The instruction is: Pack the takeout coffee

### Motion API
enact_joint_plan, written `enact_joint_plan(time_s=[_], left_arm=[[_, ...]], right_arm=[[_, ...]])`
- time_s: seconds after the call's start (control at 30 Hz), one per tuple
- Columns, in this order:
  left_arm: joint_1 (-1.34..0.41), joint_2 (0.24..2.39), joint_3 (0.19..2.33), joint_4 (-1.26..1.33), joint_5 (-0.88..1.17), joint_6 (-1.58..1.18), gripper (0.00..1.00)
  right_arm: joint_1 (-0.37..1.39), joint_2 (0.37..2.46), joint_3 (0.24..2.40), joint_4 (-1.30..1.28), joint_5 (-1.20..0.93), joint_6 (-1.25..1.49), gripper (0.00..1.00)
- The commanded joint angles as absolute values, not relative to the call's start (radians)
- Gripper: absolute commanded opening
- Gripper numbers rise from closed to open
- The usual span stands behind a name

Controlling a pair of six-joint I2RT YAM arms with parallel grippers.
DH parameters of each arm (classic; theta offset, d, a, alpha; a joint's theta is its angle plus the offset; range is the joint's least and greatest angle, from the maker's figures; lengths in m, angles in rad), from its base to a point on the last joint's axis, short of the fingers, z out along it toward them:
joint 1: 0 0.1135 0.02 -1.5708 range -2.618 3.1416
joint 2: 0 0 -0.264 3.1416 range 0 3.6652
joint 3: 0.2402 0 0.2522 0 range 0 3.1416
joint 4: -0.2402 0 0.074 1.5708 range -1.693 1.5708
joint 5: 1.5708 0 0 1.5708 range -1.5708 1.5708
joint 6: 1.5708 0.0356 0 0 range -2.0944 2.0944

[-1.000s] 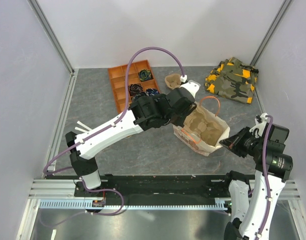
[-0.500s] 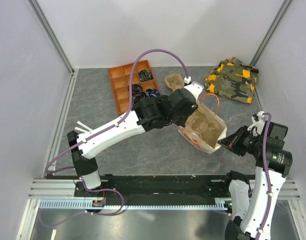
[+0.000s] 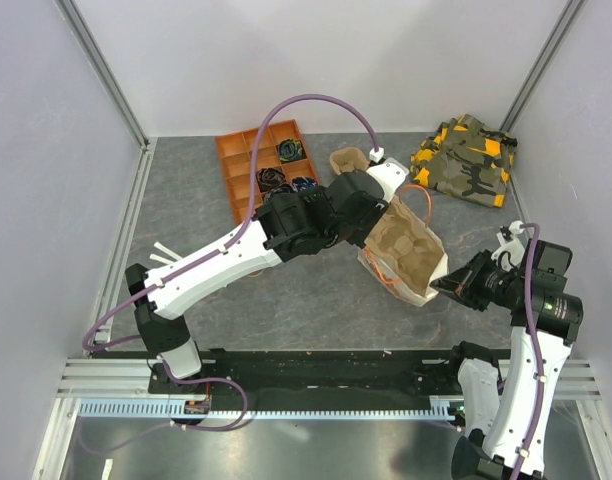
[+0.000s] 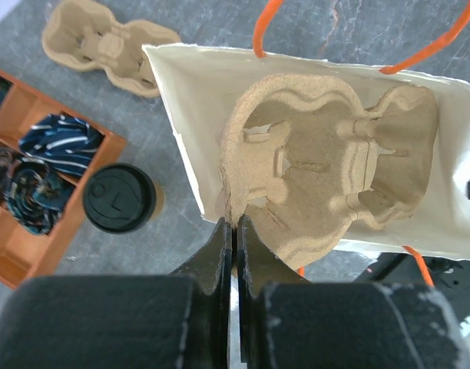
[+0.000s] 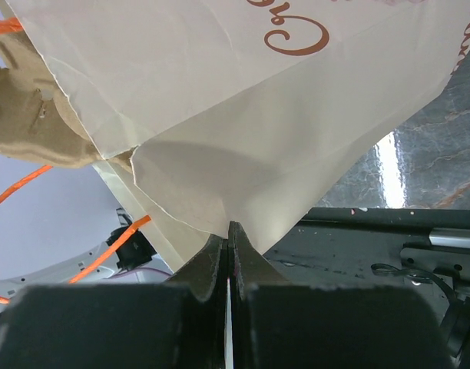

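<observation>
From the left wrist camera I see my left hand [image 4: 235, 231] with its fingers pinched tight on the near rim of a moulded brown pulp cup carrier [image 4: 319, 177]. The carrier sits tilted inside a white paper bag with orange cord handles [image 4: 181, 100], filling most of the frame's centre and right.

The takeout coffee [image 4: 118, 198], a small tan paper cup with a round black plastic lid, stands upright at the middle left of that frame. It is on the grey stone-look tabletop [image 4: 173, 238], outside the bag, between the bag's wall and the corner of an orange plastic divided tray [image 4: 12, 261].

A second pulp carrier [image 4: 104, 46] lies at the upper left.

In the right wrist view, my right hand [image 5: 229, 231] has its fingers pressed together on the top rim of the bag's side wall.
</observation>
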State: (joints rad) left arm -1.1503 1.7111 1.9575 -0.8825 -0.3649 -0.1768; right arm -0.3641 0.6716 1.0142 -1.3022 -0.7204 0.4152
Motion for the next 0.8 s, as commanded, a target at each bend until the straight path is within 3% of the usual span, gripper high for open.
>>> enact_joint_plan(time_s=[0.0,0.3,0.77], left_arm=[[-1.146,1.709,1.971,-0.789,-0.4,-0.02,0.02],[-1.146,1.686,1.85,-0.63,-0.357,0.149,0.02],[-1.175,1.729,1.819,-0.683,-0.338,-0.115,0.02]], right_arm=[[-0.368,0.692,1.012,-1.296,-0.742,0.403,0.0],[-0.368,0.716,1.022,-1.295,-0.776,0.411,0.0],[-0.368,0.733,0.994,-1.259,-0.81,0.451,0.0]])
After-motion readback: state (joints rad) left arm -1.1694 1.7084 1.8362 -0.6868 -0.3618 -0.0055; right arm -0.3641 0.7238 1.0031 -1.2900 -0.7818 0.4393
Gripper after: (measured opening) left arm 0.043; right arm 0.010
